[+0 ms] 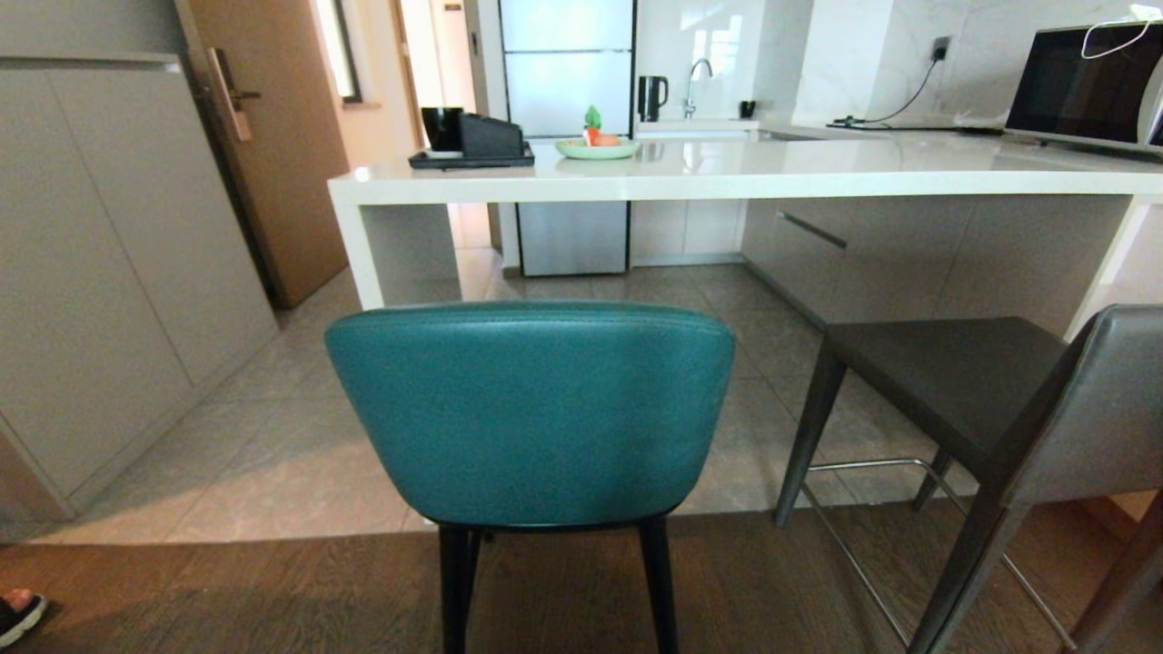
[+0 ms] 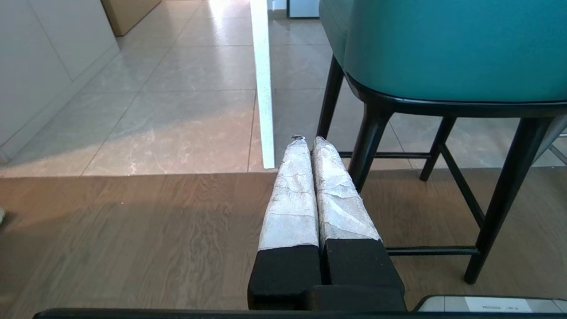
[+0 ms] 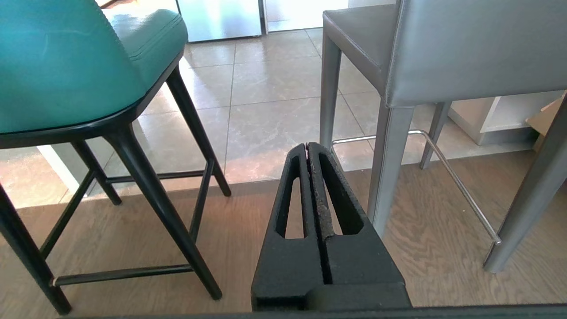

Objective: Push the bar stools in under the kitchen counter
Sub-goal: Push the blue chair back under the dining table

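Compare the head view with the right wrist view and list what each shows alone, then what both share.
Only the head view shows the kitchen counter with a black tray and a green plate on it, the microwave and a brown door.

Only the right wrist view shows the right pincer, shut and empty, low between the stools, plus the teal stool's black legs and rungs.

Both show the teal stool, the grey stool, and the tiled floor meeting the wood floor. Neither stool is under the counter yet.
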`<state>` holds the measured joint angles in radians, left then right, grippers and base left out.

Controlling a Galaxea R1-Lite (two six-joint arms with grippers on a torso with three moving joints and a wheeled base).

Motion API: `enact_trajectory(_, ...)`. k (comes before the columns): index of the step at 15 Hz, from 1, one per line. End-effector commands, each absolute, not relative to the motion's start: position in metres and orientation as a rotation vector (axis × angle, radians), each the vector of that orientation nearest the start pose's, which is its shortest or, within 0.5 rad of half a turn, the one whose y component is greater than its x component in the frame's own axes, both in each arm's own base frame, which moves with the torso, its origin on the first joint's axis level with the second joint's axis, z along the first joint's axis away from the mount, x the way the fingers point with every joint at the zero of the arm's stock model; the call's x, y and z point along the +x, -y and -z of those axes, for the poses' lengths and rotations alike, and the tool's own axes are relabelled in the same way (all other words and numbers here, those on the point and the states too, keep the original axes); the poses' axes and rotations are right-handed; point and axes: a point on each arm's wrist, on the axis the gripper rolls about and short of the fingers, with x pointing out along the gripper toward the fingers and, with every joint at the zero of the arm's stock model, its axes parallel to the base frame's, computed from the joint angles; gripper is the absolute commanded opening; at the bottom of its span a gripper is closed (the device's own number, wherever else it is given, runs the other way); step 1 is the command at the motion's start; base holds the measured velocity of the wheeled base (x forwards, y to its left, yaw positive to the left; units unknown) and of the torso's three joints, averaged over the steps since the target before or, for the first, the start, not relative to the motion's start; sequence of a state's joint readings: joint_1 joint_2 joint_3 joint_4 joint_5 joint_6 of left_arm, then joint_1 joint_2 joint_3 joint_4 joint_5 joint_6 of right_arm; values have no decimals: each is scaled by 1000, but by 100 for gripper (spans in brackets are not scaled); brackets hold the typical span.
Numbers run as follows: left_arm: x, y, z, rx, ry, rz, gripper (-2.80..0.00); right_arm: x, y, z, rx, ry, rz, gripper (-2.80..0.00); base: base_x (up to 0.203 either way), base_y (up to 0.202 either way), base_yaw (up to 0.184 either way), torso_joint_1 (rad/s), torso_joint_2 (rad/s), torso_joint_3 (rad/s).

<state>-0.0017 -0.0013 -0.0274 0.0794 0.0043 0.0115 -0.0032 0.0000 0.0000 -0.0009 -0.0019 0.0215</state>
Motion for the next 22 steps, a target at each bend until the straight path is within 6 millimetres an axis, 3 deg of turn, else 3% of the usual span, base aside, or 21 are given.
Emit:
enact_trajectory(1, -25, 0, -75, 12, -52, -4, -280, -22, 0, -74, 21, -5, 5, -280, 0, 0, 0, 0, 0, 0)
enact_trajectory(22, -25, 0, -75, 9, -52, -4, -280, -22, 0, -74, 21, -5, 6, -280, 0, 0, 0, 0, 0, 0)
